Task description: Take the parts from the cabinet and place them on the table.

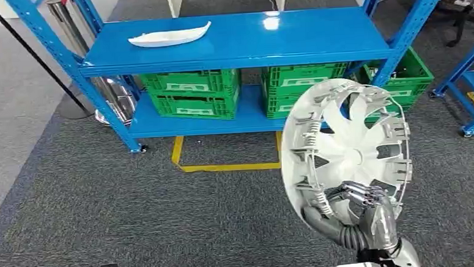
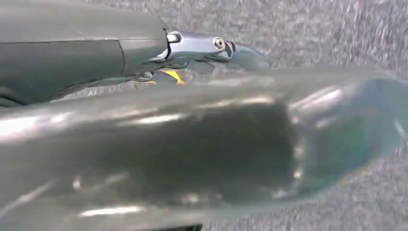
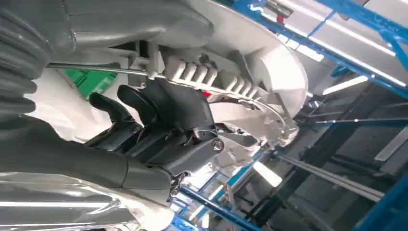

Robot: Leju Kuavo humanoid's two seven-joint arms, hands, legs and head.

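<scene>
Item: wheel cover (image 1: 345, 149), silver-white, round, ribbed inner face with clips and a wire ring turned toward me, vanes radiating from its hub. It stands nearly upright on edge, held up in the air at about 4 o'clock in my head view, its plane slightly tilted, the taller span running roughly 12 to 6. My right hand (image 1: 367, 209) grips it at the lower rim, at 6 o'clock on the disc; in the right wrist view my dark fingers (image 3: 159, 103) curl in over the rim's ribbed clips and the wire ring, thumb on the near side. Second item: a white, long, shallow, curved part (image 1: 169, 36) lying flat on the top shelf of the blue cabinet (image 1: 242, 41), at 11 o'clock, its long axis running 9 to 3, nearer the shelf's back edge. Below it, green crates (image 1: 193, 94) fill the lower shelf side by side. The cover's upper edge overlaps the cabinet's right-hand post and crates in my sight. Open grey carpet (image 1: 134, 206) lies from 6 to 9 o'clock, with a yellow floor marking (image 1: 224, 166) at the cabinet's foot. My left hand (image 2: 211, 48) hangs over the carpet; whether its fingers are spread or curled I cannot tell.
</scene>
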